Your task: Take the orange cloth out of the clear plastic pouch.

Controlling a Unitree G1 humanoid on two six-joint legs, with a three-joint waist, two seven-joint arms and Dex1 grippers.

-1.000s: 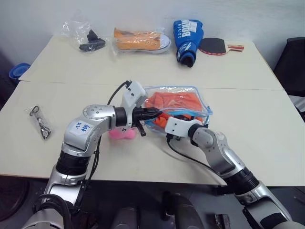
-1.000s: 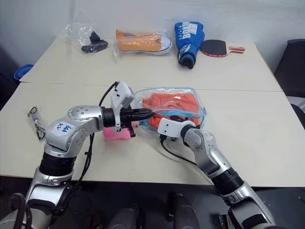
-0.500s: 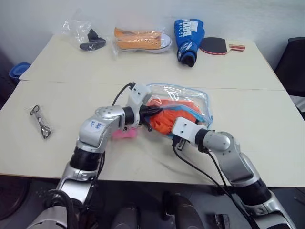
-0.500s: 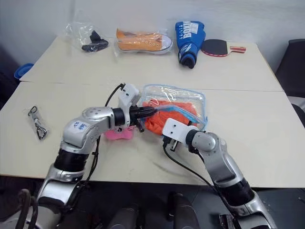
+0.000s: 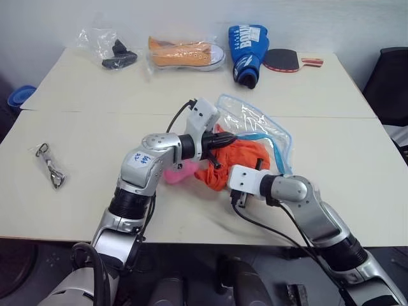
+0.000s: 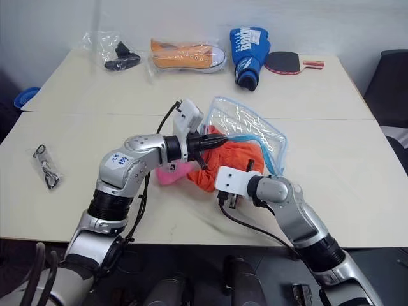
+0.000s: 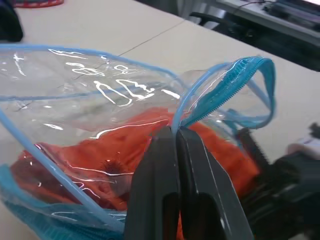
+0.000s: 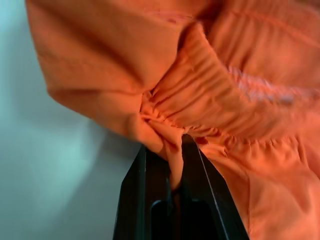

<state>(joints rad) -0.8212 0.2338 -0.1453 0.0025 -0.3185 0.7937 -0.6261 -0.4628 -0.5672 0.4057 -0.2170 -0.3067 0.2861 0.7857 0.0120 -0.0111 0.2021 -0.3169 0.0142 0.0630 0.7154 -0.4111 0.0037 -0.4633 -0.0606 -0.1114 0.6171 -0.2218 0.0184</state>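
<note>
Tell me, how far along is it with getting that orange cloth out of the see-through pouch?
Well underway. Done: the left hand is shut on the clear plastic pouch at its blue zipper edge, holding it tilted up. In hand: the right hand is shut on the orange cloth, which bulges from the opening. Left: freeing the part under the plastic.

place: lab or office | cue: pale tables, black chair

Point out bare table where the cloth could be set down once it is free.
Bare table lies right of the clear plastic pouch, and also between the keyring and the left arm. The far edge is crowded: bagged black item, orange sneaker, blue glove, paddle.
</note>
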